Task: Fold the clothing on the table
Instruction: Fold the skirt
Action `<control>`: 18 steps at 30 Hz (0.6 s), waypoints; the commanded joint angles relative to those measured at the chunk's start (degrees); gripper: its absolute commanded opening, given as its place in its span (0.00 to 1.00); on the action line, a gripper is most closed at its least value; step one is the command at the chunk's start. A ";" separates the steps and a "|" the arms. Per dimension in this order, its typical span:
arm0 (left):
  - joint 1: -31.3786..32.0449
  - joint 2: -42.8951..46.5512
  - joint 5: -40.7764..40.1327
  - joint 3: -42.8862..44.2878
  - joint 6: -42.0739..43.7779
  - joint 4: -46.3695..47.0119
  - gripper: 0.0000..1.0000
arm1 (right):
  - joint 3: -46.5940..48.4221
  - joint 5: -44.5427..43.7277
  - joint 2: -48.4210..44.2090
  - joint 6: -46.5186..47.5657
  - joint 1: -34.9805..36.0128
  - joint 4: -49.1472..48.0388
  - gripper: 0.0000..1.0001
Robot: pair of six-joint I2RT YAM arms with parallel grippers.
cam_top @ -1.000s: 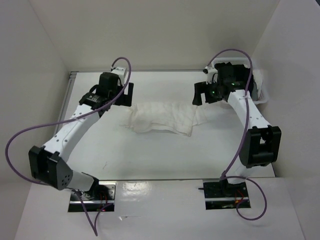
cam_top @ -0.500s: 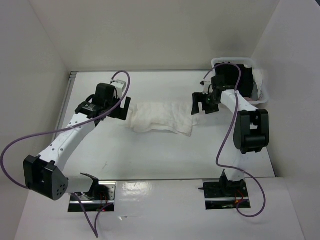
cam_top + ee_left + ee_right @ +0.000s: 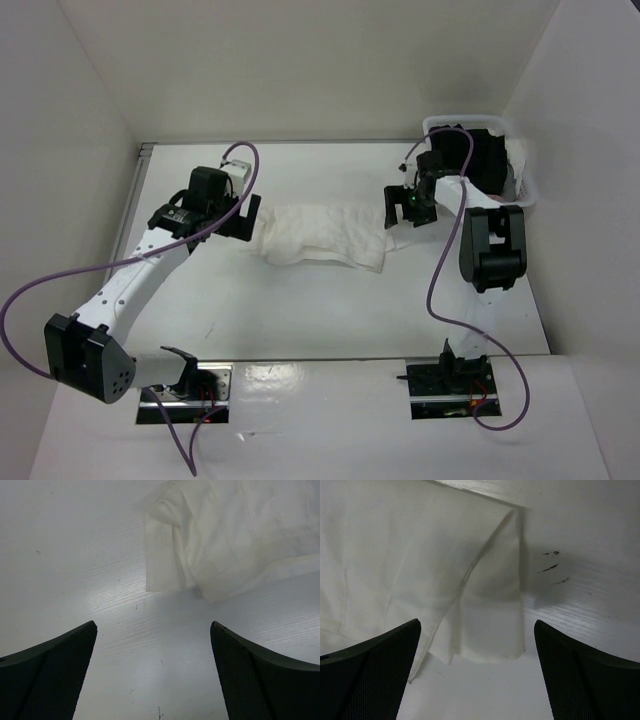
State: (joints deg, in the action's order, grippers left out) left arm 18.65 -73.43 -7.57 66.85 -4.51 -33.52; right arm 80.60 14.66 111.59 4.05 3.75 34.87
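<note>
There is one piece of clothing (image 3: 325, 235), one tabletop (image 3: 300, 310), two arms and two end effectors. There is also one plastic bin (image 3: 440, 122), with something dark and something white inside it.

The clothing is white and thin, and it lies flat and a bit wrinkled on the tabletop. It is longer one way than the other. Its long way runs from side to side, from one end effector over to the other one. It sits right between the two of them.

The left end effector (image 3: 246, 216) is wide open and holds nothing. One end of the clothing is just beside it. In the left wrist view, a folded corner of the clothing lies out in front of its two dark fingers (image 3: 50, 670), a little to the right. The fingers do not touch it.

The right end effector (image 3: 404, 206) is wide open too and holds nothing. The other end of the clothing is just beside it. In the right wrist view, the edge of the clothing lies in front, between the fingers and over to the left. A few small black marks (image 3: 551, 568) are on the bare tabletop in front and to the right.

The bin is behind the right end effector, at the far corner of the tabletop.
</note>
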 commanded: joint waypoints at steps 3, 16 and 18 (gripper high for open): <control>-0.29 1.09 0.19 0.39 0.73 0.56 1.00 | 4.39 -3.14 2.23 -0.45 0.29 -2.79 0.98; -0.29 1.09 0.19 -0.14 0.73 0.56 1.00 | 4.92 -4.28 6.09 -0.45 2.49 -2.79 0.98; -0.29 1.09 0.19 -0.14 0.73 0.56 1.00 | 4.92 -4.99 6.70 -0.45 3.89 -2.79 0.98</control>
State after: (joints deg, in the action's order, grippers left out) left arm 18.65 -73.43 -7.60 66.83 -4.51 -33.47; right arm 83.68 10.61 116.64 4.05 5.82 33.65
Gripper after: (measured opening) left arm 1.001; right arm 0.980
